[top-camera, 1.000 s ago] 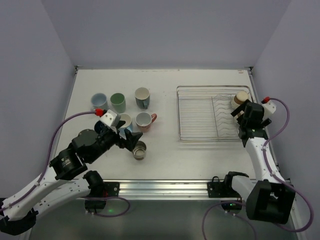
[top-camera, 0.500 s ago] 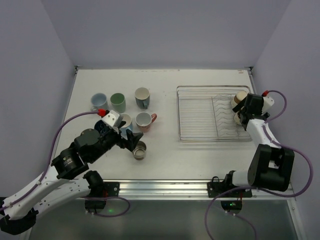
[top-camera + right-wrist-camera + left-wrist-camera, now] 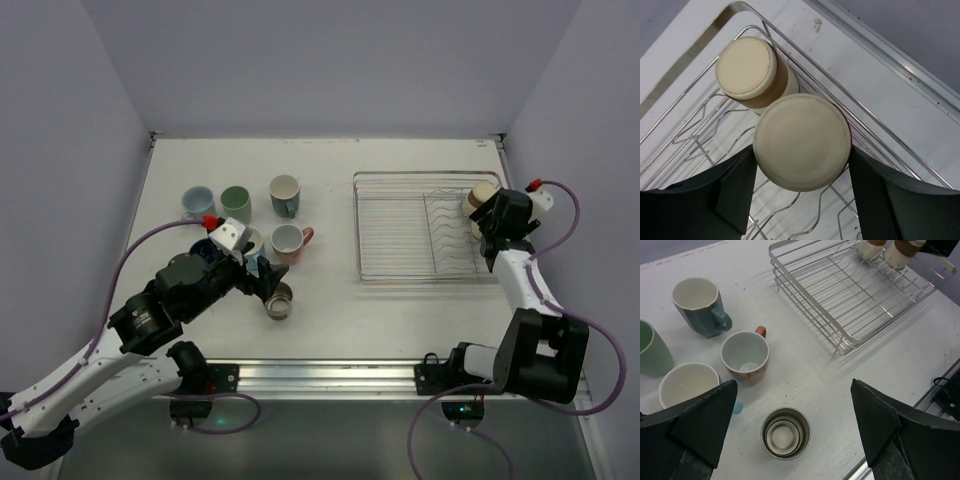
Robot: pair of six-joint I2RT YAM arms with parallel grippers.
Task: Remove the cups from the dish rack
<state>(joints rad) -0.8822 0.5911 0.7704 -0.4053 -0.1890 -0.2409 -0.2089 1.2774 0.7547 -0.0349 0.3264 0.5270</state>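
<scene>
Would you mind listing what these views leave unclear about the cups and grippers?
Top view: the left gripper overlaps the white-lined cup; the right gripper hides the nearer cup in the dish rack.
Right wrist view: the nearer beige cup shows only its base; finger contact with the nearer cup is unclear.
Left wrist view: a finger covers part of the white-lined cup.

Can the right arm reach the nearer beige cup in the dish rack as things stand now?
Probably yes. The right gripper has a finger on each side of the nearer beige cup. The second beige cup sits behind it, and no dish rack wire blocks the fingers.
</scene>
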